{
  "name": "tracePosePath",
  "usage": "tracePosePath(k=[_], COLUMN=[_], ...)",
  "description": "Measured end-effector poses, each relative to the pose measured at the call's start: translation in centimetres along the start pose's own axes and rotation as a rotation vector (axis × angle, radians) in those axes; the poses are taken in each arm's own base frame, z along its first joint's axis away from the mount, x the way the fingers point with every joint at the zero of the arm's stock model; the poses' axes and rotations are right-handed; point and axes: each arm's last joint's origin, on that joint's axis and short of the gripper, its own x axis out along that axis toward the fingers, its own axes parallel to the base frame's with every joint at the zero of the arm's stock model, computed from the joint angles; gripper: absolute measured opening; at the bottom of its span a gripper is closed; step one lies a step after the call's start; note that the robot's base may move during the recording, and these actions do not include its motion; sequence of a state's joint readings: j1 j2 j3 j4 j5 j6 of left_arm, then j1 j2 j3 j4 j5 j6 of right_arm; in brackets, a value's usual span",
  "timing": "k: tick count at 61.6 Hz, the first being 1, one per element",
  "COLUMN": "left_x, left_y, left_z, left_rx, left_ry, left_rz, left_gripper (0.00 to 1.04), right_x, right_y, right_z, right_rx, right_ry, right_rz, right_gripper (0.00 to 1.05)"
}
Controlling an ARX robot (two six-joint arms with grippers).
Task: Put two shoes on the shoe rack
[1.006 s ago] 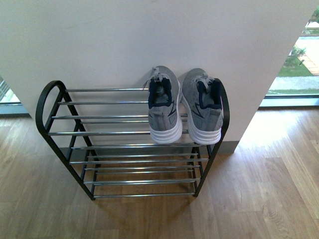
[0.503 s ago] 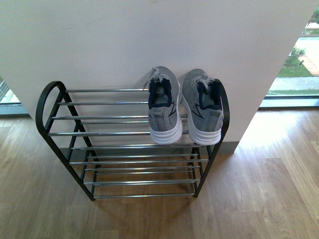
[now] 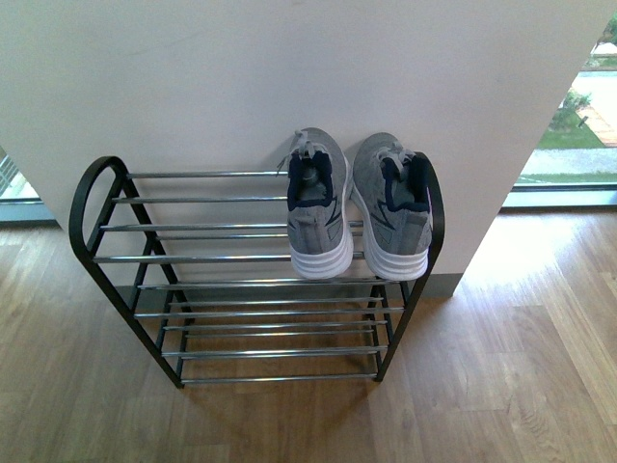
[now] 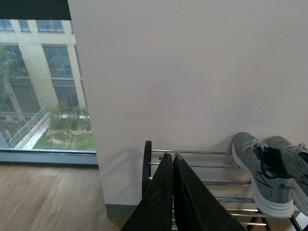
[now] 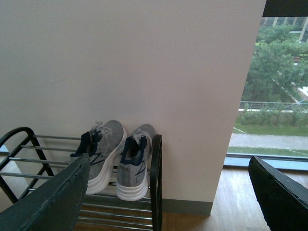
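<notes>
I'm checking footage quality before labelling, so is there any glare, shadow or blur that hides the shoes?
Front view: the shoes are sharp, with daylight glare on the floor to the right. Left wrist view: evenly lit, left gripper dark against the wall. Right wrist view: right gripper looks soft-edged, shoes clear.

Honestly, nothing's changed over the last second that I can spot. The two shoes (image 3: 320, 220) are in the exact same spot on the top tier of the shoe rack (image 3: 193, 258), same angle, not even a wobble.
</notes>
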State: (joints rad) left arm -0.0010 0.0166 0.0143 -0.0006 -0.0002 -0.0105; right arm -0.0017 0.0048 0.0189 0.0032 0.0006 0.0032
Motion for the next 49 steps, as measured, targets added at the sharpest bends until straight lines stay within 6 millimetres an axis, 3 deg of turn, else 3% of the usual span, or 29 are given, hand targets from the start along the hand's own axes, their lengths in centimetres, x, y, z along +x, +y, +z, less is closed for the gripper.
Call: tracePosePath(k=[11,32,43,49], left_x=[0.0,0.0,0.0,0.0], left_y=[0.0,0.0,0.0,0.01], left_z=[0.0,-0.01,0.01,0.01], left_rx=[0.0,0.0,0.0,0.003], left_ry=[0.0,0.0,-0.001,-0.001], left_rz=[0.0,0.0,0.0,0.003], left_gripper=[0.01,0.53,0.96,0.95], right_x=[0.0,0.0,0.0,0.0], right_y=[0.0,0.0,0.0,0.01], right_z=[0.0,0.0,0.0,0.0], right_rx=[0.0,0.0,0.0,0.0], right_ry=[0.0,0.0,0.0,0.0], right_rz=[0.0,0.0,0.0,0.005], right_gripper=[0.95,0.95,0.95,0.95])
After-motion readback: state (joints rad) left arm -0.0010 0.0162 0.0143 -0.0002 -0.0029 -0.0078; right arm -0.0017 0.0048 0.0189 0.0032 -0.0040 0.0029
